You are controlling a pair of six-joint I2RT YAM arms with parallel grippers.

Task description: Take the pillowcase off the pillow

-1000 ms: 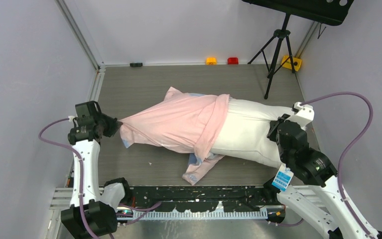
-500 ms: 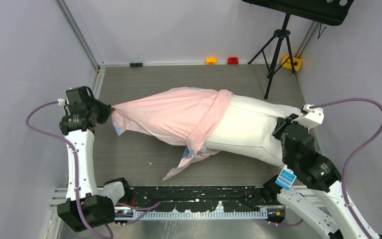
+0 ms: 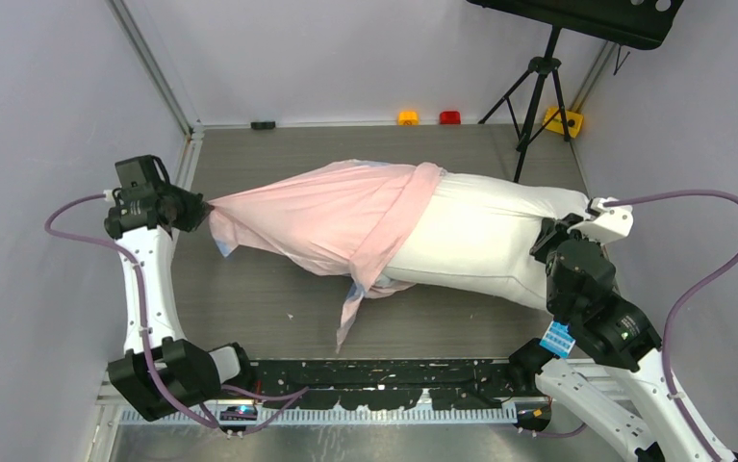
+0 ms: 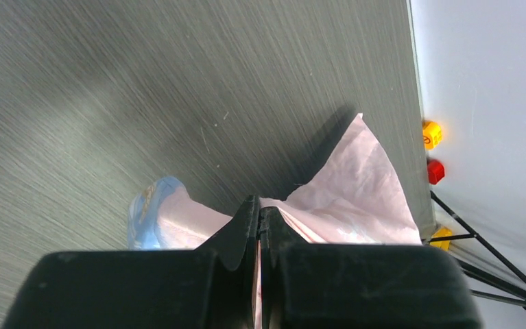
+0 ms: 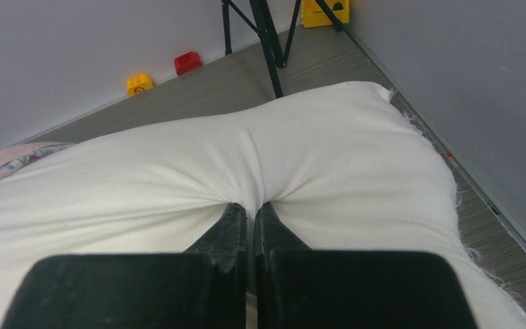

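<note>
left gripper [image 4: 258, 214] is clamped shut on the left tip of the pillowcase [image 3: 331, 219], with the cloth taut between the fingers. it sits at the table's [image 3: 249, 308] left edge, close to the left wall [image 3: 47, 115]. right gripper [image 5: 249, 211] is pinched shut on a fold of the pillow [image 3: 485, 245] at its right end, near the right wall [image 3: 692, 115].

pillow lies across mid-table, long axis left-right. pillowcase covers its left half, and the open hem is bunched in a diagonal band around the pillow's middle. the right half is bare white. a loose strip of pillowcase trails on the table toward the near rail [image 3: 394, 371].

room: bare table behind the pillow up to the back wall [image 3: 345, 58], and in front down to the rail. little margin outboard of either gripper. tripod [image 3: 536, 96] stands back right, one foot just behind the pillow. yellow block [image 3: 408, 117] and red block [image 3: 450, 117] sit against the back wall.

left wrist and top external views: blue edging [image 4: 147, 209] just beside the grip, cannot tell if it touches the table. right wrist view only: frayed seam [image 5: 454, 199] along the pillow's right edge.
</note>
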